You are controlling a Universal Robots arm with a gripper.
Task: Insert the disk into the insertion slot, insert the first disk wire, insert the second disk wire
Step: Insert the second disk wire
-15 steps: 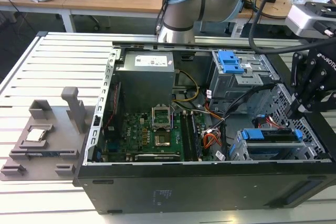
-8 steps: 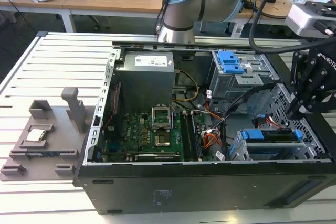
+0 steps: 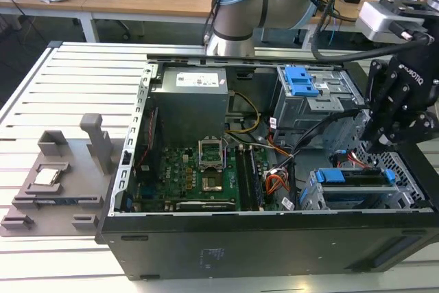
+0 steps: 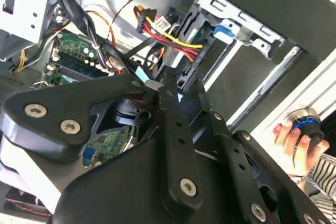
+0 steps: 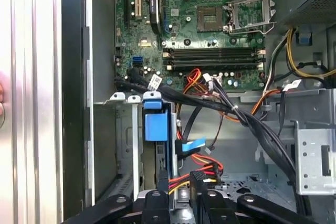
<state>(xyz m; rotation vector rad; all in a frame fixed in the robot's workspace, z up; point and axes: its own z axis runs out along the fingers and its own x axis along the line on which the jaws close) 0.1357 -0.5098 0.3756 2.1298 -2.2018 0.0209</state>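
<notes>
The disk (image 3: 357, 178) lies in the insertion slot (image 3: 343, 202), the low silver cage at the case's corner nearest the exterior view's right. Its blue carrier end (image 5: 156, 124) faces the motherboard. My gripper (image 3: 374, 145) hangs just above the far end of the slot. In both wrist views the gripper (image 4: 164, 85) (image 5: 181, 198) looks part open above the black plug (image 5: 202, 180) of a disk wire. Red and yellow strands (image 4: 165, 27) run from that plug. A blue flat wire (image 5: 191, 145) bends close beside the plug, next to the carrier.
A taller grey cage with a blue latch (image 3: 302, 80) stands behind the slot. Black cable bundles (image 5: 236, 114) cross between the motherboard (image 3: 199, 169) and the cages. A grey fixture (image 3: 55, 169) sits on the table. A person's hand (image 4: 289, 135) rests on a knob outside the case.
</notes>
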